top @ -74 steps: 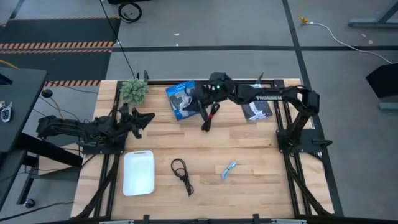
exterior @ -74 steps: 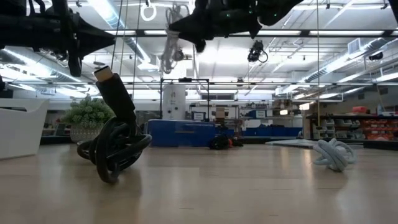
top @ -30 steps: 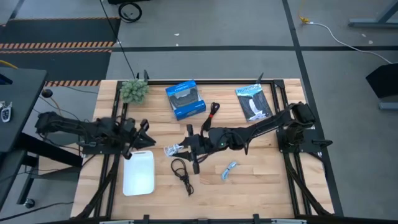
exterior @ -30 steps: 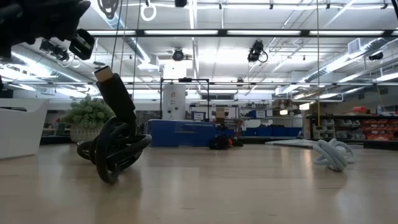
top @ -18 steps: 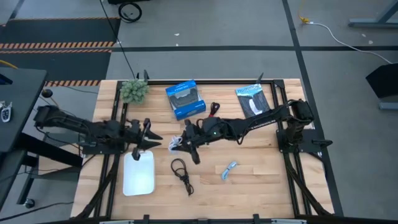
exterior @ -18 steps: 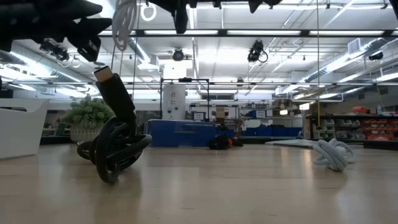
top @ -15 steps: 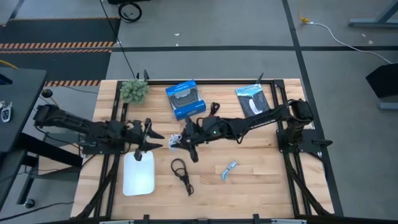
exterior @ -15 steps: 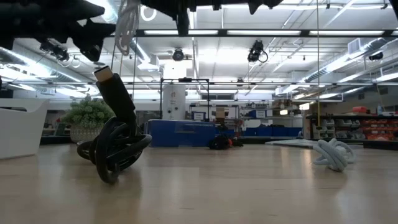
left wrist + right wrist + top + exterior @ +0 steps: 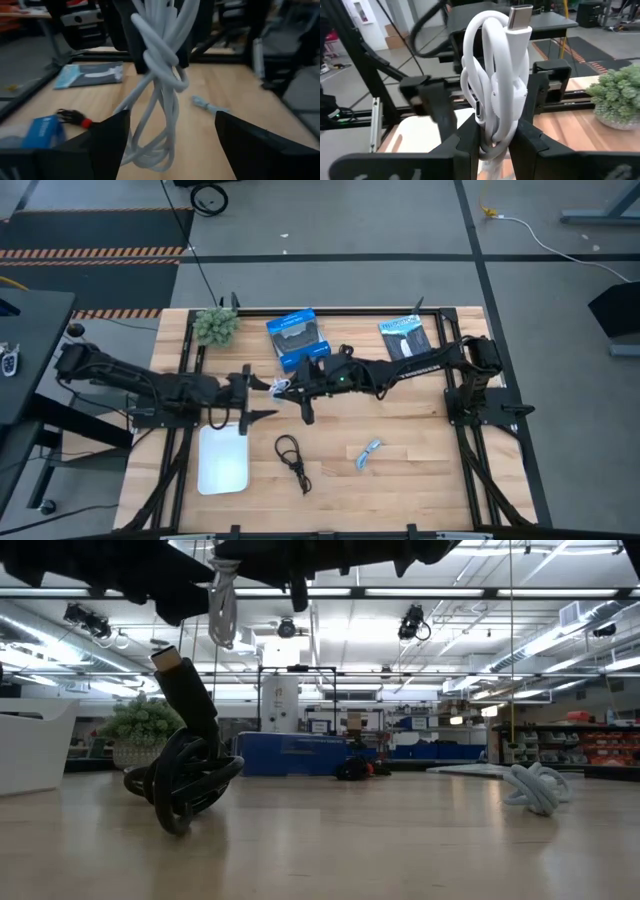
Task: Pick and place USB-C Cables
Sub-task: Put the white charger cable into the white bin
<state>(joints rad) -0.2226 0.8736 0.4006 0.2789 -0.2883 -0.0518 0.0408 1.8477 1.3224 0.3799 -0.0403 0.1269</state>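
White cable [image 9: 496, 85] pinched in right hand [image 9: 283, 387], left hand [image 9: 250, 398] spread beside

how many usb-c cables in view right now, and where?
4. White cable: held in the right gripper, in the air between both arms. Black loop: on the table beside the white tray. Pale blue cable: right of it. Black-and-red cable: by the blue box.
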